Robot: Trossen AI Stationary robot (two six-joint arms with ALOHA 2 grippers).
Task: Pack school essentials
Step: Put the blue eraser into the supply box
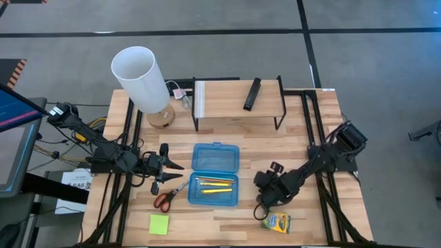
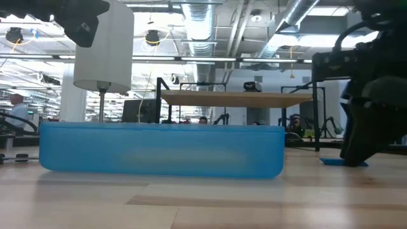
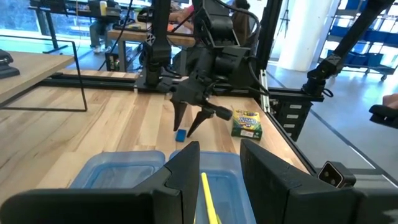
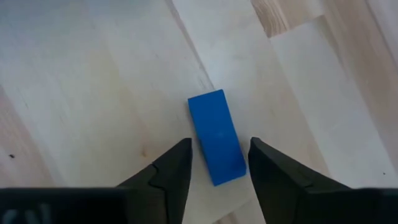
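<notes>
Landmark: the translucent blue hinged plastic case (image 1: pixel 215 175), lying opened flat on the pale wood-plank table (image 1: pixel 324 131), matte walls, rounded corners. One half holds thin yellow pencils (image 1: pixel 212 184), so it looks to be serving as the packing container. To the right of the case the right gripper (image 4: pixel 219 163) points steeply down at the small blue eraser (image 4: pixel 216 137), a smooth rectangular block lying flat on the wood. Its fingers straddle one end of the block, parted, with a gap visible on each side; not clenched, nothing held. Judgement: a pick is being lined up, fingers across the narrow width since that fits the opening. Just beyond that gripper, away from the case, lies the yellow-green cardboard crayon box (image 1: pixel 276 222), flat and untouched. To the left of the case the left gripper (image 1: pixel 169 172) waits, fingers partly spread and empty. Beside it, near the case's corner, lie the orange-handled scissors (image 1: pixel 167 197); further out, a lime-green square sticky-note pad (image 1: pixel 159 224). Both are well apart from the eraser.
</notes>
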